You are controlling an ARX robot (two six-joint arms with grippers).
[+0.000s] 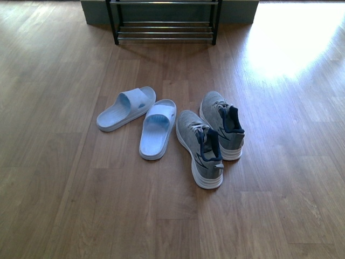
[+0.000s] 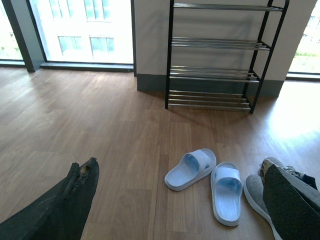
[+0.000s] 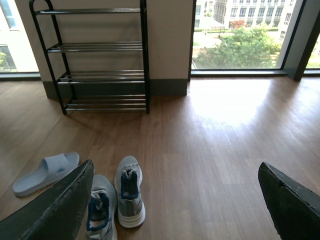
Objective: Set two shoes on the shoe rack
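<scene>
Left end effector point(image 2: 177, 167) hangs released, grasping nothing. On the floor point(image 1: 54, 189), two sandals point(image 1: 158, 128) lie just left of two sneakers point(image 1: 200, 148), all well apart from the rack point(image 1: 164, 32) at the floor's far edge. Right end effector point(image 3: 175, 169) is likewise released.

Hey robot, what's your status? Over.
Left gripper, right gripper: jaws open, holding nothing. Grey sneakers, blue slide sandals on floor, none on shoe rack. Nothing blocking.

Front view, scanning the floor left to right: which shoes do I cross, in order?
Angled blue sandal → straighter blue sandal → nearer grey sneaker → farther grey sneaker.
</scene>
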